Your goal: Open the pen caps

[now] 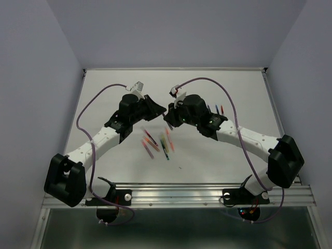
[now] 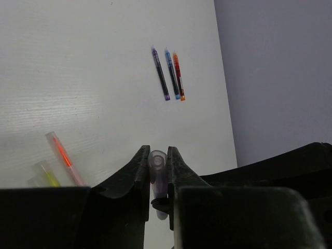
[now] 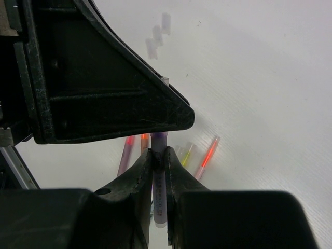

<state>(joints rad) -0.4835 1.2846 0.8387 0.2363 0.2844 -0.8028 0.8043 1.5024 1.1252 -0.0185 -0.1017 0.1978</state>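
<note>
Both claws meet at centre frame in the top view, with one purple pen between them. The left gripper pinches its clear cap end and the right gripper pinches the barrel. The pen's long axis runs vertical in both wrist views, with the cap tip pointing up-frame in the left one. Loose pens lie on the table just below the claws. Three pens lie side by side, upper centre.

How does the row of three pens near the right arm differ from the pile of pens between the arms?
The row of three pens lies parallel, neatly side by side; the pile of pens is scattered at mixed angles. The row holds three, the pile clearly more. The row sits by the right arm, the pile mid-table between both arms. Both lie flat on the table, untouched by the jaws.
</note>
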